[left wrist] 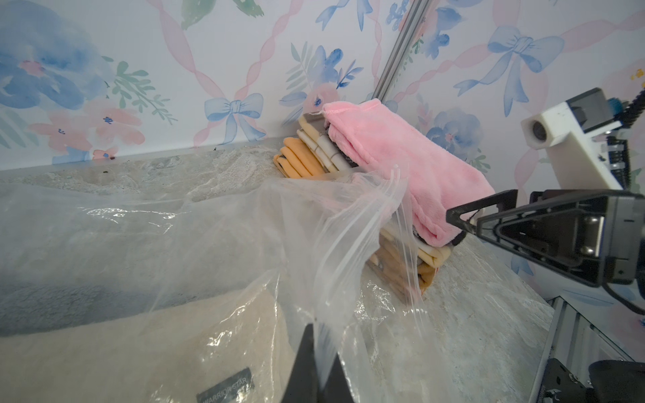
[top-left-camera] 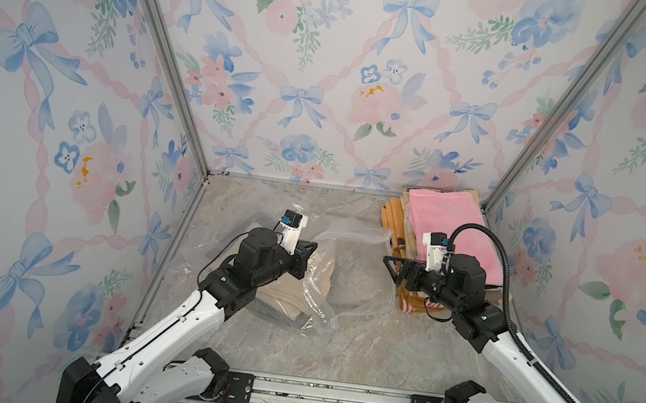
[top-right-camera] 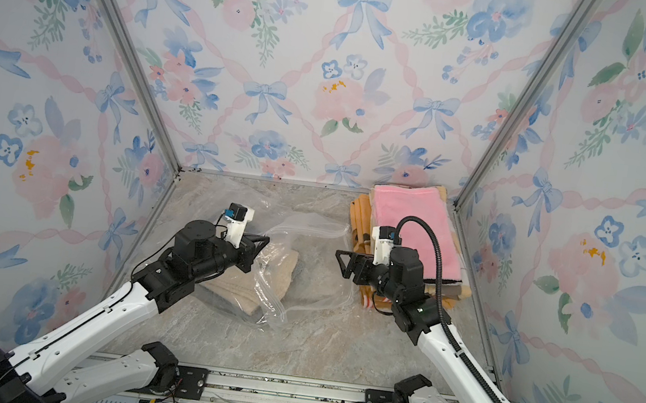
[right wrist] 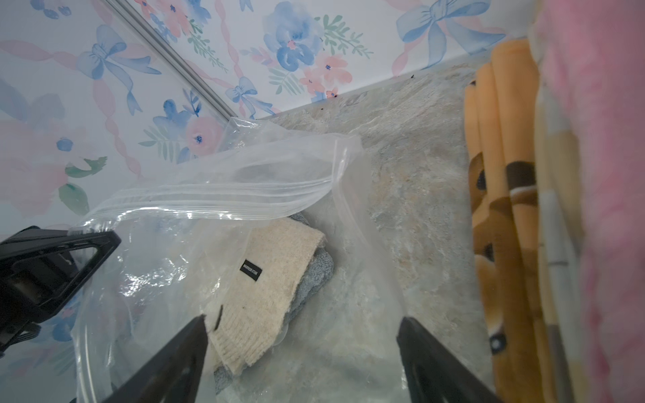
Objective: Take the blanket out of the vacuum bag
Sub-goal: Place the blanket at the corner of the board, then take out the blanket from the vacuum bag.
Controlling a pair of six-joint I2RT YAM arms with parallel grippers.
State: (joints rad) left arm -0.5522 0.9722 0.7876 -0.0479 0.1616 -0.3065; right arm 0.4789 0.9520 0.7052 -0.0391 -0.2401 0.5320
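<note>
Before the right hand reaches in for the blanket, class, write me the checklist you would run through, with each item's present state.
1. Grip: the left hand is shut on the zip edge of the vacuum bag: ok.
2. Bag mouth held open, facing the right hand: ok.
3. The right hand is open and empty: ok.
4. The cream blanket sits between the right hand's fingers in the right wrist view: ok.
5. The blanket is out of the bag: not ok, it lies inside.
6. Clearance between the right arm and the stack of folded blankets beside it: cannot tell.
</note>
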